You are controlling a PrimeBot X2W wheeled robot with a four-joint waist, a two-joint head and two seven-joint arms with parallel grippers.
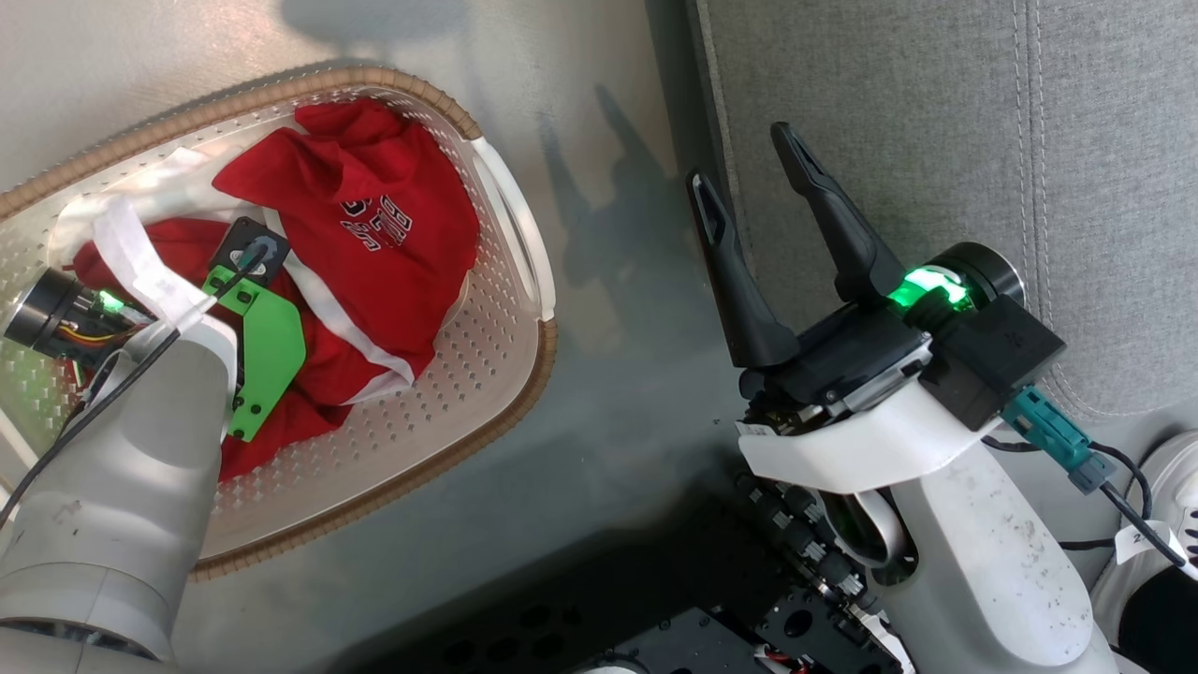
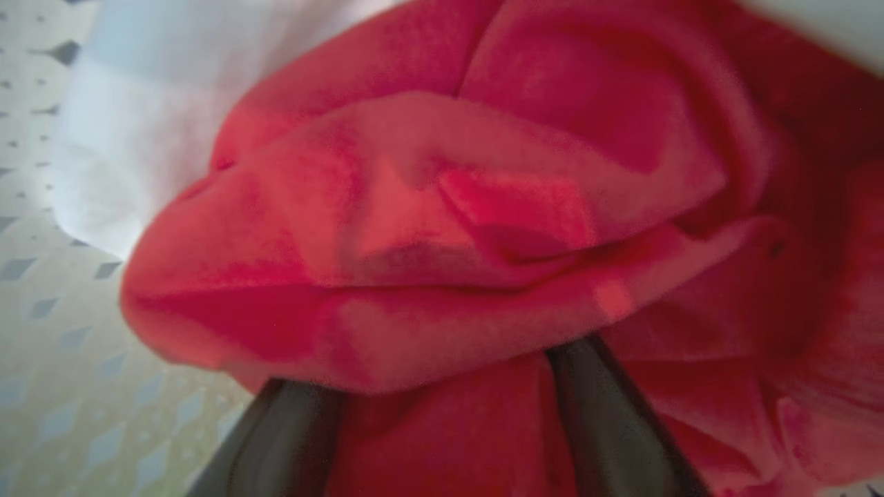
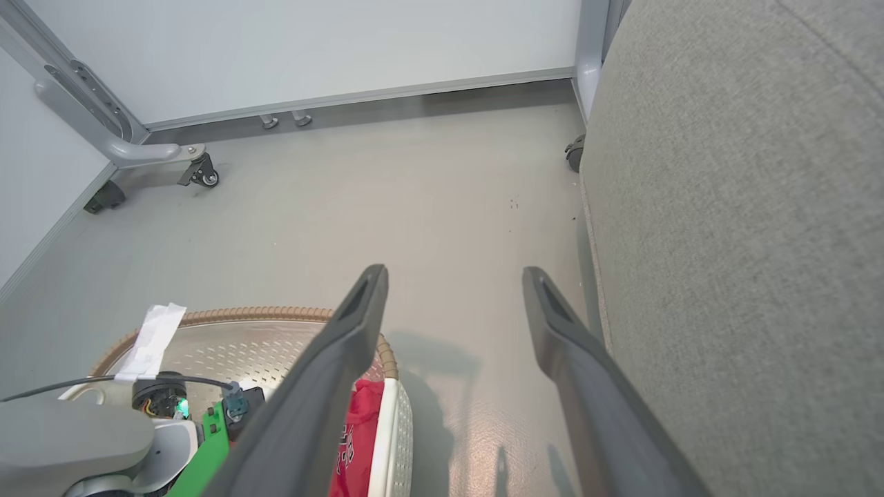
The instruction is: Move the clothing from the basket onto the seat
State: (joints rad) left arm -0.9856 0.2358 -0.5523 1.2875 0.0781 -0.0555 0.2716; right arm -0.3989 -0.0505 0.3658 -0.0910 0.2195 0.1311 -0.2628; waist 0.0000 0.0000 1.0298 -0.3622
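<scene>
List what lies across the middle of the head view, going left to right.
clothing → basket wall → floor → right gripper, open → seat

White "BULLS" lettering, upside down, on the red garment (image 1: 374, 187) in the basket (image 1: 489, 328)

**Grey floor, white wall**

We see a smooth grey floor (image 3: 442, 193) with soft shine and dark shadows. Behind it stands a white wall (image 3: 311, 48) with a metal strip at its foot. To one side, a grey metal leg (image 3: 152, 153) rests on a black caster (image 3: 205, 177).
</scene>
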